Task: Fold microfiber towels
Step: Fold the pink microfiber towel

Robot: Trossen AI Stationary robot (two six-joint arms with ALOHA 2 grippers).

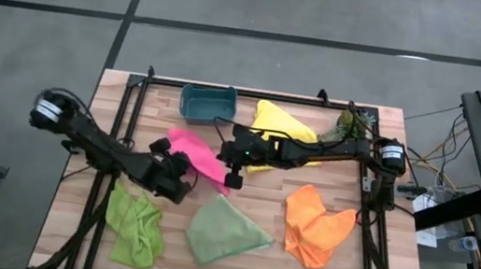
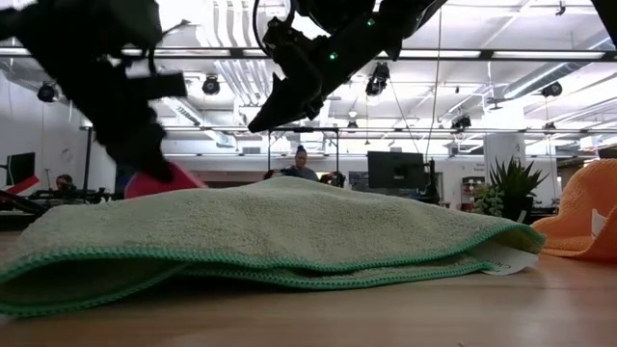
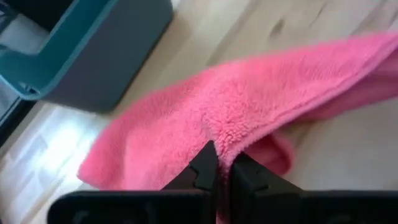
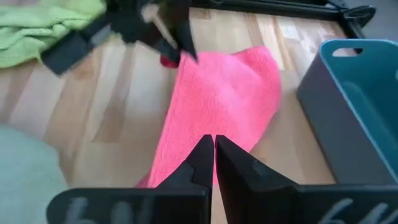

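Observation:
The pink towel (image 1: 197, 153) lies on the table's middle, partly folded over itself. My left gripper (image 1: 181, 168) is shut on its near-left part. My right gripper (image 1: 232, 181) is shut and hangs above the towel's right end; in the low view (image 2: 255, 125) nothing hangs from it. The sage green towel (image 1: 225, 232) lies folded at the near middle, the lime green towel (image 1: 135, 225) crumpled at the near left, the orange towel (image 1: 314, 226) at the near right and the yellow towel (image 1: 280, 133) at the far right. My left gripper pinches a raised fold of the pink towel (image 3: 229, 133) between its two fingertips. The fingers come slanting down from the table's left. The cloth rises in a ridge to the fingertips while the rest of the towel (image 3: 155, 143) lies on the table.
A teal bin (image 1: 207, 103) stands at the far middle, just beyond the pink towel. A green plant sprig (image 1: 353, 122) lies at the far right corner. Black frame rails (image 1: 128, 128) run along the table's left, right and far sides.

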